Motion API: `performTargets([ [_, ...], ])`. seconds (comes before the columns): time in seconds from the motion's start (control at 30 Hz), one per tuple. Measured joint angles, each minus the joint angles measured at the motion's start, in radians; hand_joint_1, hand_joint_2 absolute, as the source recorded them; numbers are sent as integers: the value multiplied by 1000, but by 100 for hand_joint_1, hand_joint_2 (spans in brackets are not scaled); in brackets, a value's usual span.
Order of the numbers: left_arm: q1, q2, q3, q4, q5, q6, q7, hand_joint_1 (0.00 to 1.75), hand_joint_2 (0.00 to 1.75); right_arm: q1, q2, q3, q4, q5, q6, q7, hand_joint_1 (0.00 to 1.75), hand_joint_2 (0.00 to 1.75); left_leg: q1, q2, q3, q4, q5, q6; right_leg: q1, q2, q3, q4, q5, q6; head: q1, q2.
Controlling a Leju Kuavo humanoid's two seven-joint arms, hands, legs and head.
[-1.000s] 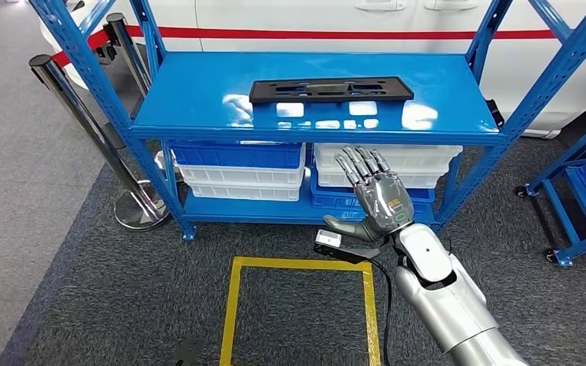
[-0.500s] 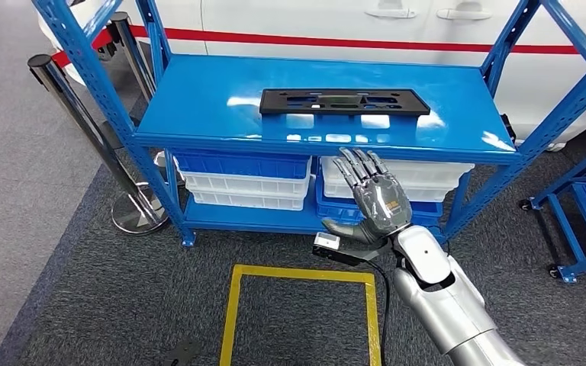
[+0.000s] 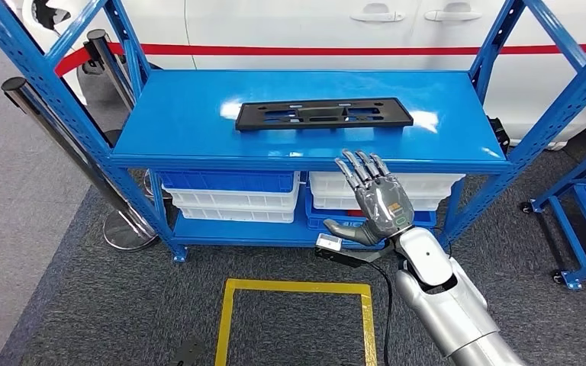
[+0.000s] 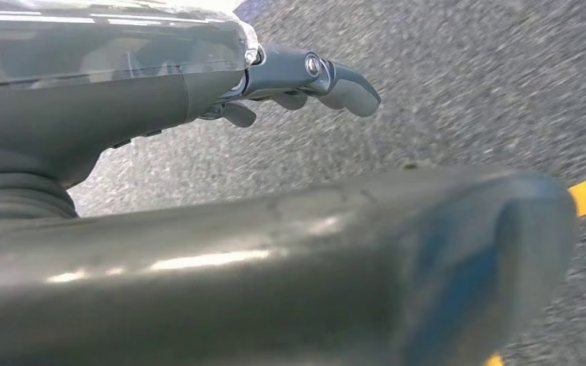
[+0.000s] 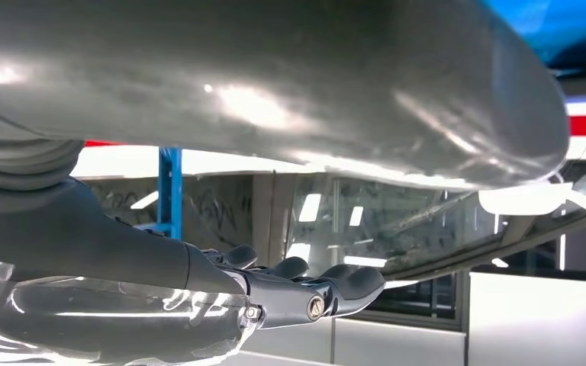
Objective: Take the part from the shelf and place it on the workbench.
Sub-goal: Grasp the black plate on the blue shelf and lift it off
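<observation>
Right hand [image 3: 380, 200] raised before shelf [image 3: 198, 130] front edge, fingers straight and spread, thumb out sideways, holding nothing. Left hand [image 4: 198, 91] hangs over grey carpet [image 4: 465, 91], fingers loosely extended, empty. Part [image 3: 323, 113]: long flat black plastic panel, rectangular, several cut-out slots, lying flat on glossy blue top shelf, beyond right hand, not touching it.

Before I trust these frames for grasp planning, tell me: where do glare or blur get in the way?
Head view: sharp overall; white glare patches on the blue shelf top beside the black part, which stays readable. Left wrist view: the carpet is motion-blurred and the near thumb out of focus. Right wrist view: the close thumb is blurred with bright highlights; the fingers are sharper.
</observation>
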Motion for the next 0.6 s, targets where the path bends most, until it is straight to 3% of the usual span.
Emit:
performTargets([
  [0.03, 0, 0, 0, 0, 0, 1, 0, 0, 0, -2, 0, 0, 0, 0, 2, 0, 0, 0, -3, 1, 16, -61, 38, 6, 2, 0, 11, 0, -9, 3, 0, 0],
  [0.1, -1, 0, 0, 0, 1, 4, 0, 0, 0, -6, 1, 0, 0, 0, 3, 0, 0, 0, -11, 1, 36, -133, 70, 19, 2, 0, 20, 0, -21, 12, 1, 0],
  [0.23, 0, 0, 0, 0, 5, 7, 0, 0, 0, -12, 1, 0, -2, -1, 2, -6, 0, 0, -7, 1, 59, -154, 64, 40, 2, -1, 19, 30, -40, 34, 2, 0],
  [0.3, -3, 0, 0, 0, 6, 8, 0, 0, 0, -18, 1, 0, -2, -3, 1, -9, 0, 0, -3, 0, 72, -160, 58, 46, -4, -2, -33, 121, -80, 45, 4, 0],
  [0.37, -4, 0, 0, 0, 8, 8, 0, 0, 0, -18, 1, 0, -1, -4, 1, -12, 0, 0, -2, -1, 81, -160, 47, 47, -13, -3, -119, 243, -120, 56, 4, 0],
  [0.4, -2, -1, 0, 0, 8, 9, 0, 0, 0, -17, 1, 1, 0, -4, 2, -13, 0, 0, -2, -1, 88, -159, 40, 46, -17, -3, -151, 275, -120, 60, 4, 0],
  [0.43, 0, -1, 0, 0, 9, 9, 0, 0, 0, -17, 1, 1, 1, -5, 2, -14, 0, 0, -1, -2, 97, -159, 32, 44, -20, -4, -166, 273, -98, 63, 4, 0],
  [0.47, 2, -1, 1, 0, 9, 9, 0, 0, 0, -17, 1, 1, 1, -7, 2, -16, 0, 0, 1, -3, 109, -158, 23, 42, -23, -4, -162, 235, -56, 65, 4, 0],
  [0.5, 2, -2, 1, 1, 10, 10, 0, 0, 0, -19, 1, 1, 2, -8, 2, -17, 0, 0, 2, -4, 121, -158, 13, 38, -25, -6, -144, 168, -1, 65, 4, 0],
  [0.53, 2, -2, 1, 1, 11, 10, 0, 0, 0, -21, 0, 1, 4, -10, 2, -18, 0, 0, 2, -4, 132, -158, 4, 34, -24, -6, -125, 107, 37, 64, 4, 0],
  [0.6, 2, -2, 1, 1, 12, 12, -1, 0, 0, -25, 1, 2, 8, -13, 1, -19, 0, 0, 2, -4, 144, -157, -11, 20, -19, -8, -101, 25, 67, 53, 4, 0],
])
